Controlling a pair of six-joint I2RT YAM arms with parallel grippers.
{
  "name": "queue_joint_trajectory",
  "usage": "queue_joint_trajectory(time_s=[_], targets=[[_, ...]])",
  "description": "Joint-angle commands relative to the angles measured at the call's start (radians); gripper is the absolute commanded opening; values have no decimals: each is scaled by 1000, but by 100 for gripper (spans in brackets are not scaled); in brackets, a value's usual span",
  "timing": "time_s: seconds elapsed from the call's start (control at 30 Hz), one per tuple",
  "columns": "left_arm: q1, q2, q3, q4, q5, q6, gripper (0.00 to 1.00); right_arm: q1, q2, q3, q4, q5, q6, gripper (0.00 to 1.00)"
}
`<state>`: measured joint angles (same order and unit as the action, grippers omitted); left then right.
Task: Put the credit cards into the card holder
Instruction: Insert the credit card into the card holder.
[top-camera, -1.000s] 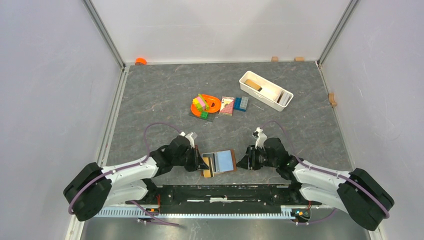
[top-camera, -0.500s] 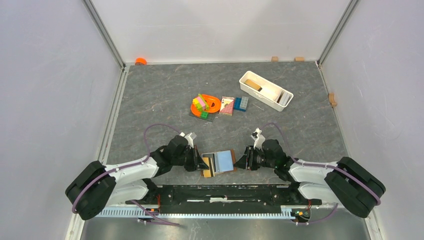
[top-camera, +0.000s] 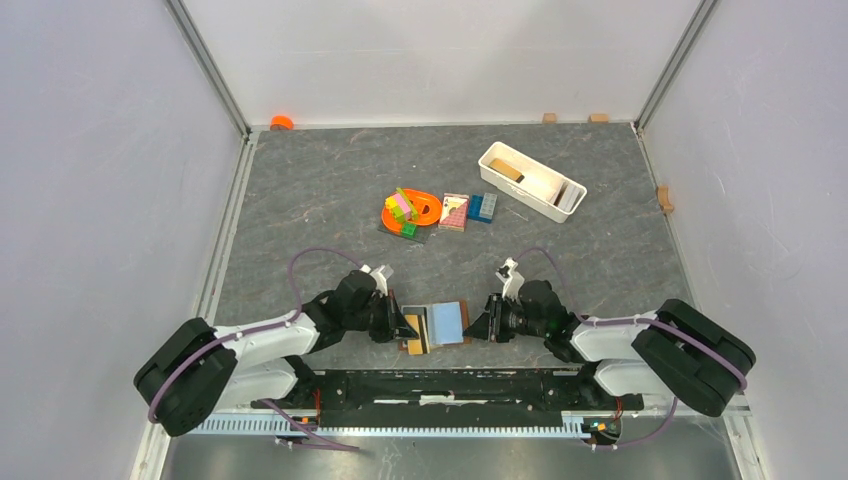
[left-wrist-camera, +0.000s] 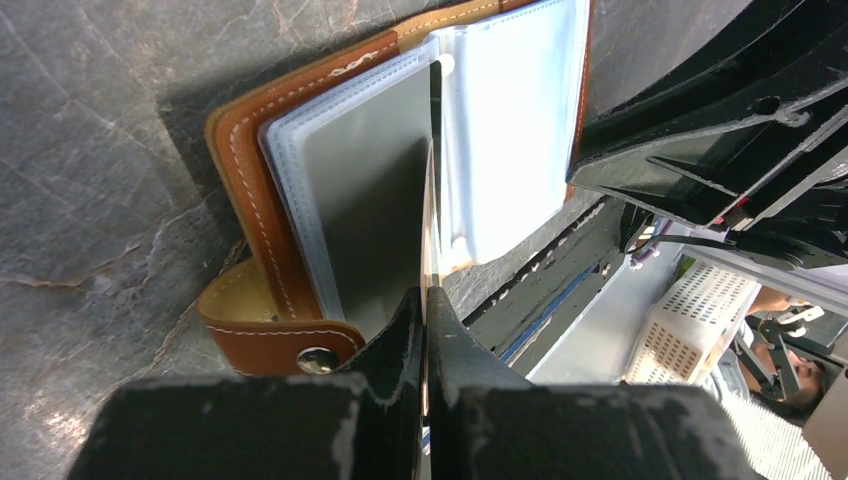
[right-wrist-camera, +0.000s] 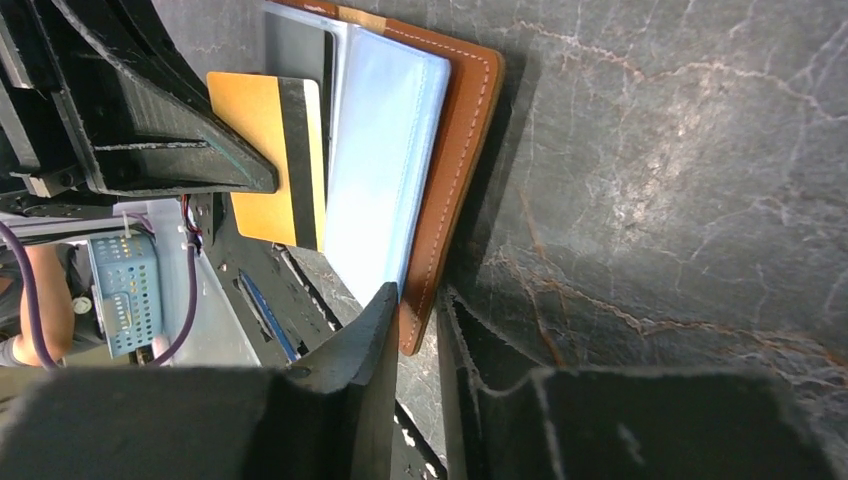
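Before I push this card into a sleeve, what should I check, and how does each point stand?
1. Left gripper shut on the tan card: ok.
2. Card holder lying open with its sleeves exposed: ok.
3. Right gripper pinning the card holder's edge: cannot tell. Its jaws straddle the leather corner, but firm contact is unclear.
4. Tan card's leading edge lined up with a sleeve mouth: cannot tell. It stands tilted over the open pages, and no sleeve mouth shows.
5. Light blue card seated in its sleeve, out of the way: ok.
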<state>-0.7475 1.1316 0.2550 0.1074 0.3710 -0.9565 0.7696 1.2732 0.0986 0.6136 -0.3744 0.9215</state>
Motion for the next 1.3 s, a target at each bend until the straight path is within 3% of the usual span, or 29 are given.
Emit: queue_joint_trajectory(time_s=[0.0,0.1,0.2,0.73,1.27], targets=[[5,18,-8,4,-12,22,2,15,27,28,21,11,12,19],[5,19,-13,19,-12,15,2,15,46,30,-34,39,13,7],[5,23,-20,37,-10,7,2,15,56,36,-81,62,10,0],[105,46,-63,235,144,-25,2,16,6,69,-249,164,-43,0],[149,212,-41,454,290,-72,2,17,-3,93,-313,193,-70,0]])
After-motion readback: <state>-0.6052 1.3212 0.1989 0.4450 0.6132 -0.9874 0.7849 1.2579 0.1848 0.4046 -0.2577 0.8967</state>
